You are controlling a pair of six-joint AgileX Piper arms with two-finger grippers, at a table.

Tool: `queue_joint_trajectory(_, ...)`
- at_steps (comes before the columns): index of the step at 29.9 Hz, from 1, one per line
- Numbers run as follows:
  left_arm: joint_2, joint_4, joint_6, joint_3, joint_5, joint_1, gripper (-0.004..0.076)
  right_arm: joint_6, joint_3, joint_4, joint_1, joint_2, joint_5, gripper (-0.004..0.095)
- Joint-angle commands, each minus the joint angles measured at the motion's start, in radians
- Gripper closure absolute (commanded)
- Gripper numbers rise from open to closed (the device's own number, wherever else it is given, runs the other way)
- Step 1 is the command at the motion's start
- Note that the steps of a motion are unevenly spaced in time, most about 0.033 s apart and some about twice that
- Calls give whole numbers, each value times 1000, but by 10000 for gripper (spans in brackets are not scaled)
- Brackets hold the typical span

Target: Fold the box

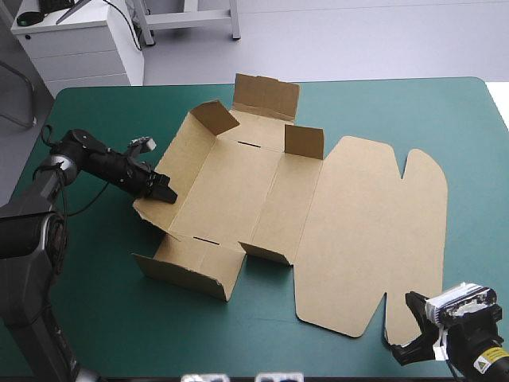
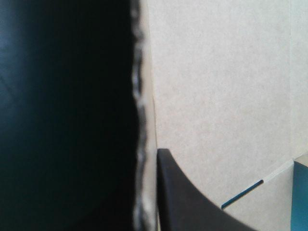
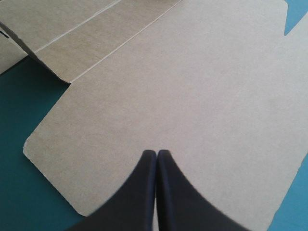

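High view: the left tool pinches a raised wall of the brown box; the right tool, fingers together, has the flat lid beneath. Board seems light, stiff; take edges.

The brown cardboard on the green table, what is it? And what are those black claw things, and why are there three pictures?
This is a robot with two arms. The black claws are its grippers, which work like hands. One picture looks down from above and behind the robot. The other two come from small cameras on each wrist, so they look along the fingers. On the teal-green table lies the box, a cut sheet of brown board that is only partly folded. Some walls stand up, while the big lid lies flat. The left gripper pinches the box's left wall, with the board's edge between its fingers. The right gripper is shut. It seems to hold nothing and sits over the lid's near edge.
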Motion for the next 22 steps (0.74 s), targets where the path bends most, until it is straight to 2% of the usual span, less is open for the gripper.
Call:
queue_joint_trajectory(1,-64,39,-14,-58,42,-39,731,-5,-23,15,4,11,-67,922)
queue_joint_trajectory(9,-151,355,5,-234,42,-211,731,-5,-23,15,4,11,-67,922)
queue_joint_trajectory(16,-195,521,5,-429,35,-387,731,-5,-23,15,4,11,-67,922)
queue_joint_trajectory(22,-197,851,34,-551,-2,-586,731,-5,-23,15,4,11,-67,922)
